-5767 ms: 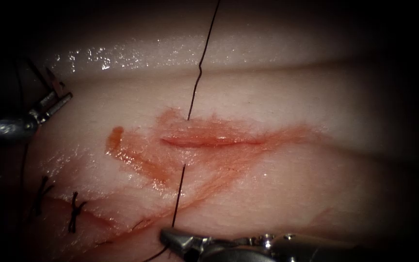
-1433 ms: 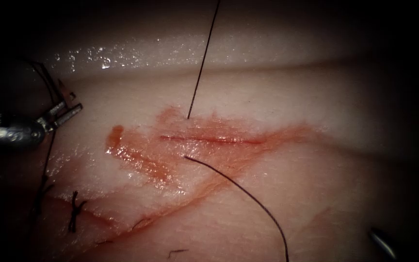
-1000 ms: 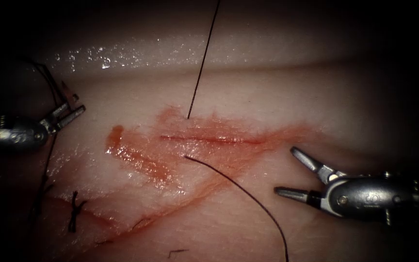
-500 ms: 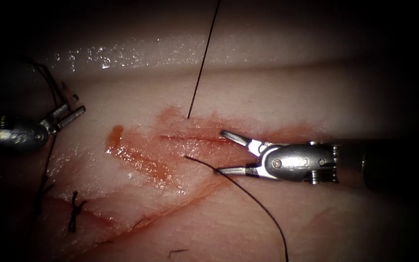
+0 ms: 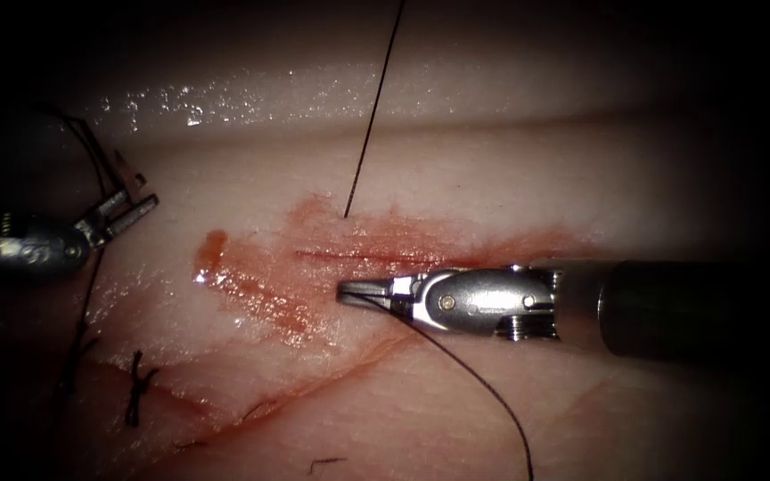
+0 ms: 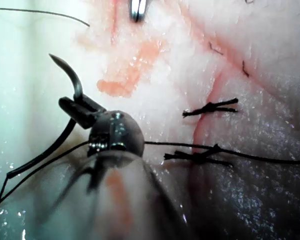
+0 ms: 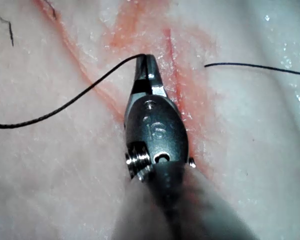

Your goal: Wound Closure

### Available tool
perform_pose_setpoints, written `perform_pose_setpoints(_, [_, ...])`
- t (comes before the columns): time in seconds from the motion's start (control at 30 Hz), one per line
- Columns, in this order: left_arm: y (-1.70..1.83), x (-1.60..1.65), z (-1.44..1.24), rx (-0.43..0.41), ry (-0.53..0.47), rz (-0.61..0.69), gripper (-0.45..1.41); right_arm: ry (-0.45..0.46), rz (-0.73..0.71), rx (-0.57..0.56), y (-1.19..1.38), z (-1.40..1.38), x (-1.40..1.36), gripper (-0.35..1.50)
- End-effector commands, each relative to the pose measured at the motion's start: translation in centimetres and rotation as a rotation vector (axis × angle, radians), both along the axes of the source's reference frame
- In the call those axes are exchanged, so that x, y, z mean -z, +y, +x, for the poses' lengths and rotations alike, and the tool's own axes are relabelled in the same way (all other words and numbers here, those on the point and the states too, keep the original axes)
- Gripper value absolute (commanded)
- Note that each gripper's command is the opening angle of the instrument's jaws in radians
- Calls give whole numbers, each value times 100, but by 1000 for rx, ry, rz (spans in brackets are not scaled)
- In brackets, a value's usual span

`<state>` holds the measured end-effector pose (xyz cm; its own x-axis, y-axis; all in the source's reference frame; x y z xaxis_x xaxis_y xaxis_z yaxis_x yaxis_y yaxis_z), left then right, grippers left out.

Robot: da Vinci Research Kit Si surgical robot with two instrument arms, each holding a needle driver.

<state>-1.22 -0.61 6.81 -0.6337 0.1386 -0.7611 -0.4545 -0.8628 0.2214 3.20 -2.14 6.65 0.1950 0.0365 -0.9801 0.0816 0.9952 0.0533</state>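
Observation:
The cut (image 5: 376, 256) runs across the tissue (image 5: 581, 178), ringed by red fluid. Thread (image 5: 369, 116) enters the tissue just above the cut's left end and leaves it just below. My right tool (image 5: 349, 291) has its jaws shut on the thread (image 5: 483, 387) right at that lower exit; this also shows in the right wrist view, with the right tool (image 7: 146, 65) on the thread (image 7: 65, 102). Far left of the cut, my left tool (image 5: 126, 209) is shut on the curved needle (image 6: 72, 77), gripping it between tip and middle, clear of the tissue.
Two dark knotted stitches (image 6: 210, 107) (image 6: 197, 156) close an older cut at the lower left, one of them the stitch (image 5: 140, 392). A short cut end of thread (image 5: 323, 463) lies near the front edge. The thread's slack trails off the bottom edge.
The right tool came in from the lower right with open jaws, moved left to the thread's lower exit and shut on it. The left tool with the needle stayed almost still.

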Motion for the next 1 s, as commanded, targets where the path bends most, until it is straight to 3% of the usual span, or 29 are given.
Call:
perform_pose_setpoints(0.03, [-1, -7, -6, 0, -1, 0, -45, 7, 1, -3, 0, 9, 0, -35])
perform_pose_setpoints(0.3, [-1, -7, -5, 0, -1, 0, -45, 14, -8, 4, -8, 6, 23, -35])
perform_pose_setpoints(0.5, [-1, -7, -5, 0, -1, 0, -45, 13, -7, 73, -40, 6, 49, -35])
perform_pose_setpoints(0.6, [-1, -7, -5, 0, -1, 0, -45, 25, -27, 115, -69, 8, 83, -35])
perform_pose_setpoints(1.0, [-1, -7, -6, 0, -1, 0, -45, 11, -91, 253, -143, 27, 193, -35])
